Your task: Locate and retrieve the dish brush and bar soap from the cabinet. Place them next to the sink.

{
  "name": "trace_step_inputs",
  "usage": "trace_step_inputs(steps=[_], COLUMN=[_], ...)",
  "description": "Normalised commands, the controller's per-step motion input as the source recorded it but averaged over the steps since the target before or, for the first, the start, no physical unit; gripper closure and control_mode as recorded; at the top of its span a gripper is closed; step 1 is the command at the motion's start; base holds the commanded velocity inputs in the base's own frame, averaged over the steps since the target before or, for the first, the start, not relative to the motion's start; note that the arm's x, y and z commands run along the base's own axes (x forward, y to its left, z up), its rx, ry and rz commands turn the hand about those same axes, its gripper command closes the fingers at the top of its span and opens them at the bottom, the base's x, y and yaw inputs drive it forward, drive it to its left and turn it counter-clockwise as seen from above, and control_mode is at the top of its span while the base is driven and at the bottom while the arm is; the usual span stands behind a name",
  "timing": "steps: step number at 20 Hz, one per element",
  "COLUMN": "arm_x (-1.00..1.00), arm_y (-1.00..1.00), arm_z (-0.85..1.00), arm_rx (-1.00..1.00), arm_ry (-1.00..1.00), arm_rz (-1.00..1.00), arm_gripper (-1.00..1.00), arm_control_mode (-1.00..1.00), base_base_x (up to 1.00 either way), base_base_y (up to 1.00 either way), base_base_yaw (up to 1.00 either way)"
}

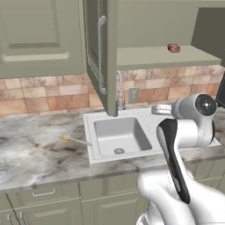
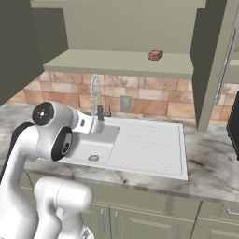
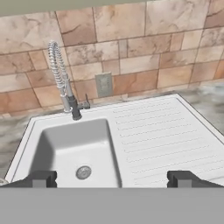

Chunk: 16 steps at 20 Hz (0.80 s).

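Gripper (image 3: 111, 179) jaws wide, empty, over the sink (image 3: 148, 131) basin. Dish brush (image 1: 70, 139) lies on the counter (image 1: 35, 145) left of the sink, so that half looks done. Bar soap (image 2: 155, 55) sits on the open cabinet (image 2: 116, 63) shelf, well above and ahead. Next: raise, reach in, close on it.

Open cabinet (image 2: 121, 63) shelf front unobstructed, door (image 1: 100, 52) swung out leftward, faucet (image 2: 96, 95) rising beneath shelf
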Motion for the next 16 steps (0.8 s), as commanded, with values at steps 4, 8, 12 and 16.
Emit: trace_step_inputs(steps=[4, 8, 12, 16], arm_x=[-0.1, -0.09, -0.17, -0.11], arm_y=[-0.01, -0.01, -0.09, -0.17], arm_z=[0.22, 0.24, 0.32, 0.32], arm_rx=[-0.07, -0.03, 0.0, 0.01], arm_ry=[-0.06, -0.1, -0.08, -0.03], arm_rz=[-0.09, -0.04, 0.0, 0.0], arm_gripper=[-1.0, -1.0, -1.0, -1.0], arm_control_mode=[-1.0, -1.0, -1.0, -1.0], base_base_x=[0.0, 0.0, 0.0, 0.0], base_base_y=[0.0, 0.0, 0.0, 0.0], base_base_yaw=[0.0, 0.0, 0.0, 0.0])
